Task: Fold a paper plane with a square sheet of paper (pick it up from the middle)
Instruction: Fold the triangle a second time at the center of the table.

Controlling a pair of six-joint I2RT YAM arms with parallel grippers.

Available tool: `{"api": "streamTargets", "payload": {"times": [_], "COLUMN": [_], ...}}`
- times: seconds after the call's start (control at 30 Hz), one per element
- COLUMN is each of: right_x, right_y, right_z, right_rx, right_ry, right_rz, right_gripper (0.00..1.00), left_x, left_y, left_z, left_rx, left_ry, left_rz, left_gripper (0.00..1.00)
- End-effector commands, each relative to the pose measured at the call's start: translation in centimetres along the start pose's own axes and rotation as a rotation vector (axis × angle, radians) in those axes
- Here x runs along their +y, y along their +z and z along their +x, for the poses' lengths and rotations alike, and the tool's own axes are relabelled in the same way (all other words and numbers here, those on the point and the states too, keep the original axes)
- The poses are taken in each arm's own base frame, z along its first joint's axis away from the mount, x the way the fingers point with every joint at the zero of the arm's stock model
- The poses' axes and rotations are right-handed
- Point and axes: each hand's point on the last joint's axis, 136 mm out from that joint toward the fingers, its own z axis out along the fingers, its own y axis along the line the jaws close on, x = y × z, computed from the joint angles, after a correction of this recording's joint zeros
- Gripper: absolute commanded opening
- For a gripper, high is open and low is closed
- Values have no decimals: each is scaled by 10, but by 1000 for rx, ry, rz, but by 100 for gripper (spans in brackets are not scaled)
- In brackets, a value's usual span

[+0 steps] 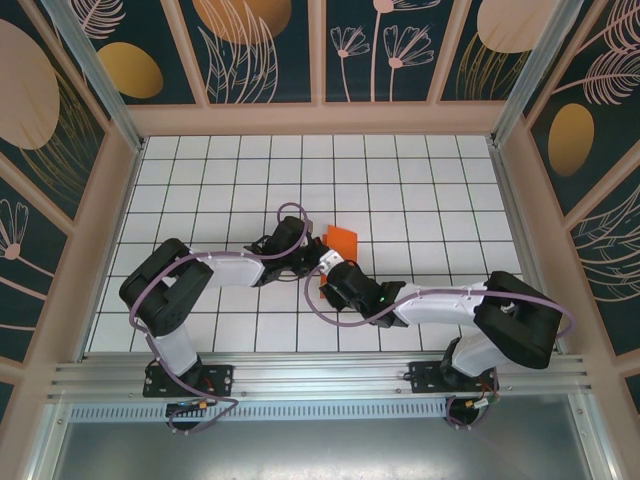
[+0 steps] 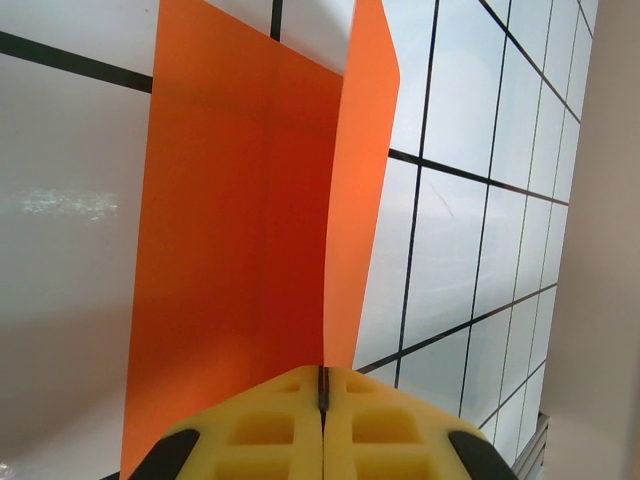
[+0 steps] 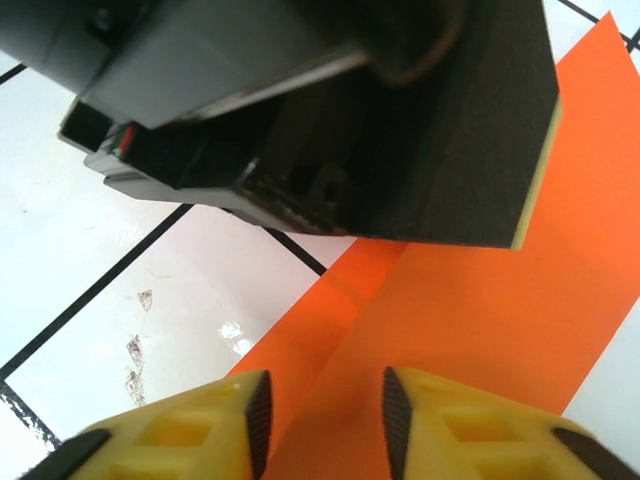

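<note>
The square sheet of paper (image 1: 341, 240) is bright orange and lies mid-table, creased, between the two arms. In the left wrist view the sheet (image 2: 240, 230) has one flap standing upright (image 2: 365, 150). That flap's lower edge runs into the seam of my left gripper (image 2: 322, 385), which is shut on it. From above, the left gripper (image 1: 305, 255) sits at the paper's left edge. My right gripper (image 3: 327, 410) is open, its yellow fingers (image 3: 440, 420) apart just above the orange sheet (image 3: 480, 330). The left gripper's dark body (image 3: 380, 120) hangs close in front of the right gripper. From above, the right gripper (image 1: 330, 275) is at the paper's near edge.
The white gridded table (image 1: 420, 190) stretches away behind and to both sides of the paper. Patterned walls (image 1: 320, 50) with beige frames enclose it. The two arms crowd together at the centre, and a purple cable (image 1: 290, 212) loops over the left wrist.
</note>
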Motion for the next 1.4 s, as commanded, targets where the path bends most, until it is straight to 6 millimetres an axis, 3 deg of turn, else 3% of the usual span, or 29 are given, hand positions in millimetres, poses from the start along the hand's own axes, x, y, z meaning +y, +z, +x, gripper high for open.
{"api": "streamTargets", "payload": {"times": [0.0, 0.07, 0.2, 0.33, 0.4, 0.5, 0.6, 0.73, 0.9, 1.2, 1.37], "right_x": [1, 1, -4, 2, 4, 4, 9, 10, 0, -22, -34], "right_y": [-5, -7, -7, -9, -9, -10, -12, -17, -20, -6, 7], "right_z": [-9, -10, -7, -11, -13, -17, -22, -27, -29, -8, 8], "right_rx": [-20, -27, -24, -33, -39, -45, -57, -86, -104, -31, 38], "right_ry": [18, 23, 31, 53, 84, 143, 215, 319, 444, 624, 730], "right_rz": [5, 2, 23, -39, -75, -138, -243, -367, -448, -471, -466], "right_gripper": [31, 29, 15, 7, 3, 0, 0, 0, 0, 0, 0], "left_x": [-6, -5, -5, -5, -2, 6, -2, 1, 6, 6, 9], "left_y": [0, 0, 0, -3, -6, -11, -25, -39, -49, -39, -31], "left_z": [-5, -5, -5, -7, -11, -16, -23, -31, -30, -14, -6], "left_rx": [-7, -7, -5, -23, -45, -86, -137, -201, -237, -163, -106], "left_ry": [16, 16, 18, 25, 33, 39, 53, 59, 48, 57, 73], "left_rz": [2, 1, 2, -10, -35, -78, -68, -92, -76, -10, -9], "left_gripper": [8, 9, 13, 22, 34, 45, 54, 59, 52, 20, 15]}}
